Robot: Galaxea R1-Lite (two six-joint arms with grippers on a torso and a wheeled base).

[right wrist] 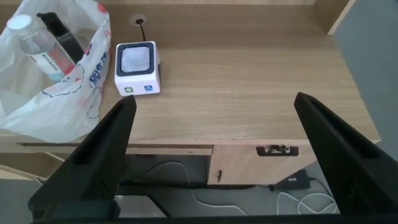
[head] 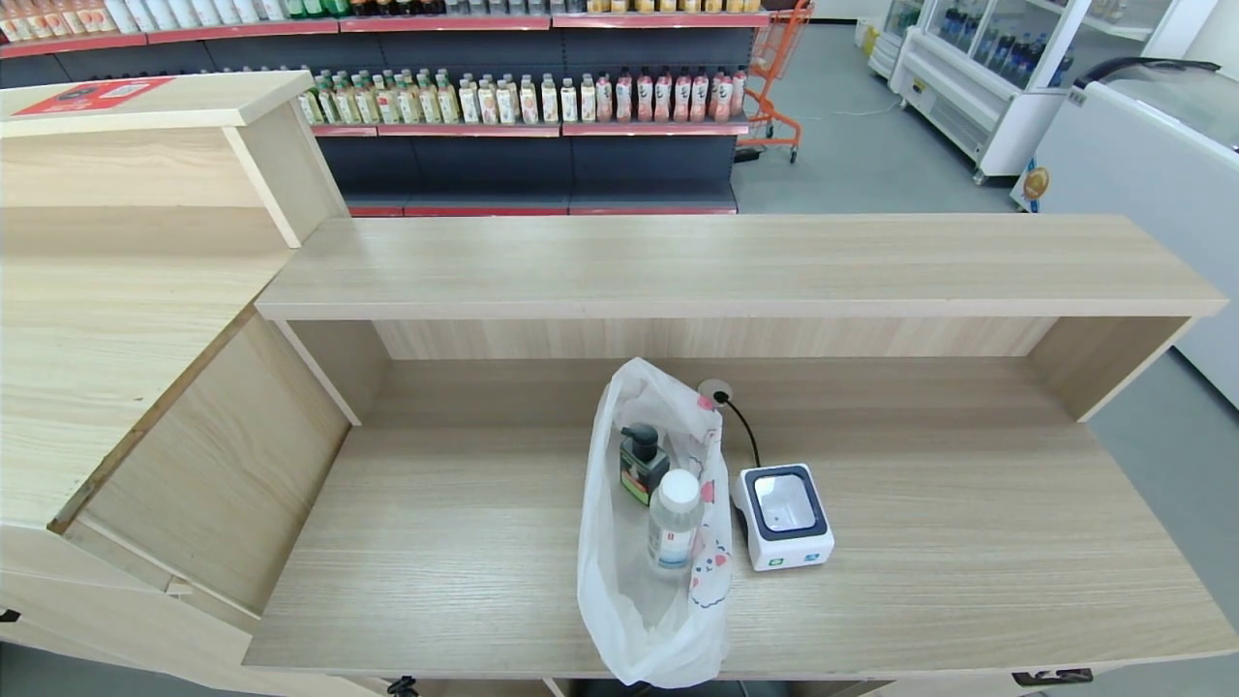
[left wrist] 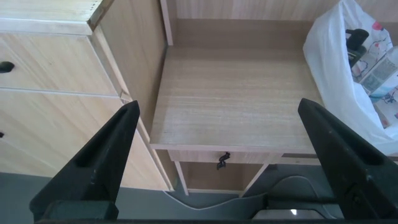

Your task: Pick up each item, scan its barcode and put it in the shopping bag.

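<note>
Shopping bag (head: 634, 590): white, thin plastic with pink and blue cartoon print; it stands on the desk (head: 968, 542) about mid-width, its mouth open upward and its lower end reaching the front edge.
Clear bottle (head: 674, 523): inside the bag, white cap up, label on its side, in the part of the bag nearer the front edge.
Dark pump bottle (head: 642, 463): inside the bag too, behind the clear bottle and just beside it, black pump head on top.
Scanner (head: 782, 503): a small white box with a dark-framed window facing up and a green and a blue mark on its front face. It sits on the desk just beside the bag, on the robot's right; whether the plastic touches it cannot be told.
Cable (head: 743, 431): black, running from the back of the scanner to a round hole (head: 714, 390) in the desk near the back wall.
Left hand (left wrist: 217, 162): released, its two dark fingers (left wrist: 99, 162) spread wide; it hangs off the desk's front edge, to the left of the bag.
Right hand (right wrist: 214, 162): released as well, fingers (right wrist: 336, 155) wide apart; it hangs off the front edge, to the right of the scanner.
Raised ledge (head: 736, 261): a wooden top across the back of the desk.
Store shelves (head: 523, 102): beyond the ledge, with rows of bottles.
</note>
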